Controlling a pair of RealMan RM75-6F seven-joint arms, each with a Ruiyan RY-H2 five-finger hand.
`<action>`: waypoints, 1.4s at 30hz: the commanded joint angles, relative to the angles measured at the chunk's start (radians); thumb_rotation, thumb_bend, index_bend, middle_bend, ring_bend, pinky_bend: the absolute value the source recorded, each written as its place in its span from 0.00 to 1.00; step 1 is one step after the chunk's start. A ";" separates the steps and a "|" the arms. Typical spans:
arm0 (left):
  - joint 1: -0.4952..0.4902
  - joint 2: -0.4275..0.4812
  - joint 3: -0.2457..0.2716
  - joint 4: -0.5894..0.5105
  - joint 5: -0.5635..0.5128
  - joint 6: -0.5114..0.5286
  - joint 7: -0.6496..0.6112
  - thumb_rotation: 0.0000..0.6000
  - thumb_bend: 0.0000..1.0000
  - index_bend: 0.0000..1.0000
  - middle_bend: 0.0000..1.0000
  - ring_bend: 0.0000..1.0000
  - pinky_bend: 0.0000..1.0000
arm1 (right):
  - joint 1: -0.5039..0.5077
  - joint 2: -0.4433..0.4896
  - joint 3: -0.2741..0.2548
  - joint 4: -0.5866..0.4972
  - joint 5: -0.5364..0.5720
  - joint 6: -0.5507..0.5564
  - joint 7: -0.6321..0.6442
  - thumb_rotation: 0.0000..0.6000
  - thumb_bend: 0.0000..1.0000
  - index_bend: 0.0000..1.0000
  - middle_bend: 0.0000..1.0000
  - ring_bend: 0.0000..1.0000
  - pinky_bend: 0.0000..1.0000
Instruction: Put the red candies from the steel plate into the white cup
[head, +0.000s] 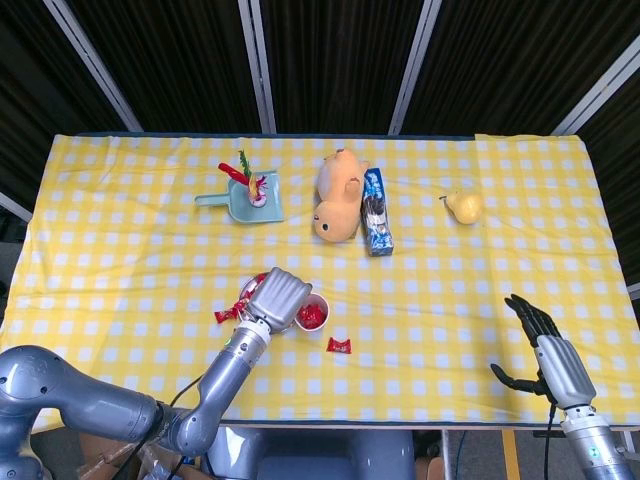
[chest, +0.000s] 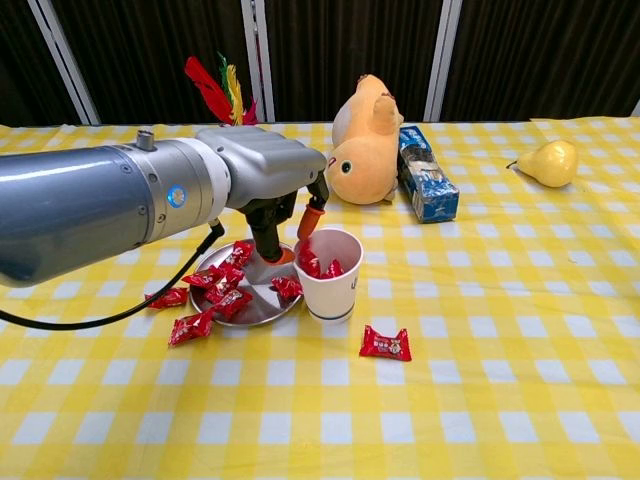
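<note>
Two views: head camera looks down on the table, chest camera looks across it.
Surface: table (head: 120, 260) under a yellow-and-white checked cloth, with dark curtains and pale metal uprights behind.
Left hand: the left hand (head: 277, 298) (chest: 262, 180) hovers over the plate, just left of the cup, palm down. Its orange-tipped fingers (chest: 312, 215) point down and are spread, one close to the cup's rim. Nothing shows between them.
Right hand: the right hand (head: 545, 350) hovers over the table's near right corner, well apart from everything, fingers apart and slightly curled, holding nothing.
Cup: the white cup (chest: 331, 273) (head: 314, 312) stands upright, touching the plate's right edge. Red candies (chest: 322, 266) lie inside it.
Plate: the steel plate (chest: 258, 306) is largely covered by the hand in the head view. More wrapped red candies lie in it and across its left rim.
Loose candy: one candy (chest: 385, 344) (head: 341, 346) lies on the cloth near the cup, toward the robot. Two more (chest: 189, 327) lie on the cloth just left of the plate.
Far side: green dustpan (head: 243, 205) with a feathered shuttlecock (chest: 222, 88) on it. Plush toy (chest: 366, 140) beside a blue box (chest: 428, 182). Pear (chest: 549, 162) far right.
</note>
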 joint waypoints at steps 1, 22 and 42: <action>0.003 -0.003 -0.007 0.005 0.014 -0.003 -0.018 1.00 0.26 0.42 0.87 0.94 1.00 | 0.001 0.001 0.000 0.000 0.000 -0.002 0.002 1.00 0.33 0.00 0.00 0.00 0.00; 0.043 0.145 0.070 -0.171 0.257 -0.072 -0.106 1.00 0.15 0.37 0.89 0.94 1.00 | 0.000 -0.001 -0.002 0.000 -0.005 0.002 -0.005 1.00 0.33 0.00 0.00 0.00 0.00; 0.017 -0.057 0.113 -0.020 0.221 -0.123 -0.052 1.00 0.23 0.37 0.92 0.96 1.00 | 0.001 -0.001 -0.002 0.001 -0.003 -0.002 -0.006 1.00 0.33 0.00 0.00 0.00 0.00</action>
